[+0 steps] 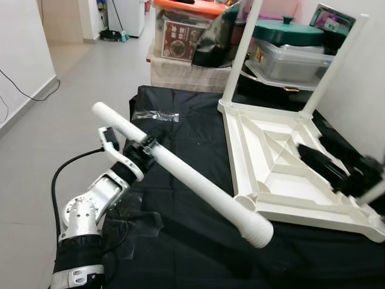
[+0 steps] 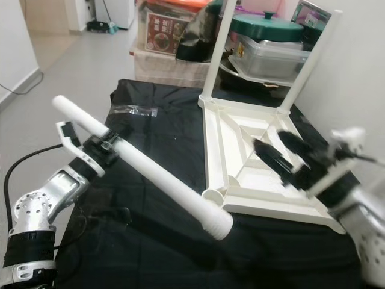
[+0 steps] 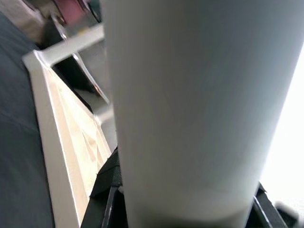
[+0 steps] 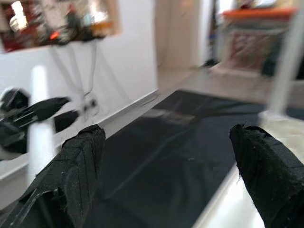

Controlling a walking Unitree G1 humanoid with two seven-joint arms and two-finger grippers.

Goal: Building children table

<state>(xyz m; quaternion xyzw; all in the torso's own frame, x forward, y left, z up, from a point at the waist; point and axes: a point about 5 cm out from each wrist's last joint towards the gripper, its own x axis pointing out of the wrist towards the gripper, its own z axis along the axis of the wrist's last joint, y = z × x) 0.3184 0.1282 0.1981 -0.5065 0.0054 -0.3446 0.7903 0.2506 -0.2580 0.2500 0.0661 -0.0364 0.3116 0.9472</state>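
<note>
The left hand (image 1: 144,149) grips a long white table leg (image 1: 186,174) near its upper end, holding it slantwise above the black sheet (image 1: 180,241), its ribbed lower tip close to a socket at the near corner of the upturned white tabletop (image 1: 283,174). Two legs already stand upright in its far corners. The right hand (image 2: 286,158), blurred, hovers over the tabletop with fingers spread wide, empty.

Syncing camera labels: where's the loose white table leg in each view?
Left eye: table leg runs diagonally across centre, held by left gripper.
Right eye: same diagonal, left of centre.
Left wrist: close-up, fills middle.
Right wrist: blurred white post at far left.
Shared landmark: upturned tabletop.
</note>
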